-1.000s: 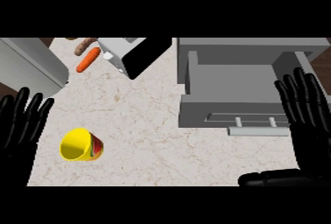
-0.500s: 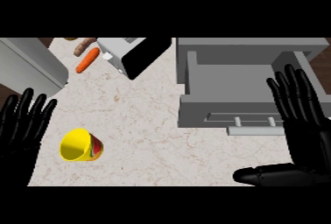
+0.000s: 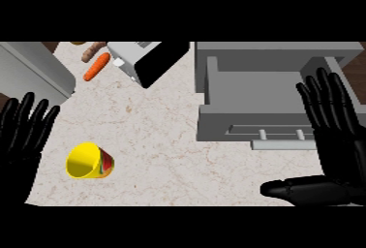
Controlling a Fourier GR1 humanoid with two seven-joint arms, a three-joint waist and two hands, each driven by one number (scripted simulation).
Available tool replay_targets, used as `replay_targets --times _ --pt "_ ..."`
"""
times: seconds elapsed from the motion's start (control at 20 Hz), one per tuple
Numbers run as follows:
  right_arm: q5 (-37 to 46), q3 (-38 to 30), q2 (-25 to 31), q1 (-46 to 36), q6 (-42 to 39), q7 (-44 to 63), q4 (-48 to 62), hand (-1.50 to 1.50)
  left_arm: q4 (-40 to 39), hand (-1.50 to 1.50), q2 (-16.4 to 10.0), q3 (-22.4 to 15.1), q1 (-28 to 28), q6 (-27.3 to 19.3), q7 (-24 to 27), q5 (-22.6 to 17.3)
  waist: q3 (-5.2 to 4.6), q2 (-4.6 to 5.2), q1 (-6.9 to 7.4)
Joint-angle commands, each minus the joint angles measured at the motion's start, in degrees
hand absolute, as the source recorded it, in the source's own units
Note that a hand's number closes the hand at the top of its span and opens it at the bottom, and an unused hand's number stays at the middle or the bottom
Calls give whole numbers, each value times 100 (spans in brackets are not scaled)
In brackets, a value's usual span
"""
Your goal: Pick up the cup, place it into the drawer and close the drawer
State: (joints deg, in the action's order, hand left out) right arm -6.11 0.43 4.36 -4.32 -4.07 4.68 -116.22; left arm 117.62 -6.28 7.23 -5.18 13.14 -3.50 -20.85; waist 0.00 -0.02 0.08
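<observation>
Yellow round cup (image 3: 87, 161) standing upright on pale speckled table (image 3: 157, 135), near left hand (image 3: 25, 133), fingers (image 3: 28, 114) straight, apart; right hand (image 3: 340, 145) likewise, by open grey drawer (image 3: 243, 118). Wrap fingers round cup's wall.

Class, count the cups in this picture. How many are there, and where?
1. The yellow cup stands upright on the counter, near the left hand. None shows in the open drawer, though the right hand covers part of it.

The black left hand (image 3: 25, 133) rests at the left edge, fingers straight. The black right hand (image 3: 336, 140) is spread flat, thumb out.
</observation>
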Motion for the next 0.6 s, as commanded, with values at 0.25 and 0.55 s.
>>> replay_targets --times 0.25,0.55 --pt "110 -74 -66 -275 70 -2 193 -150 -36 -150 463 -320 -507 -48 326 645 0 0 13" --pt "50 -110 -88 -346 83 71 180 -150 -1129 -150 -99 490 -226 478 482 154 -1 4 1"
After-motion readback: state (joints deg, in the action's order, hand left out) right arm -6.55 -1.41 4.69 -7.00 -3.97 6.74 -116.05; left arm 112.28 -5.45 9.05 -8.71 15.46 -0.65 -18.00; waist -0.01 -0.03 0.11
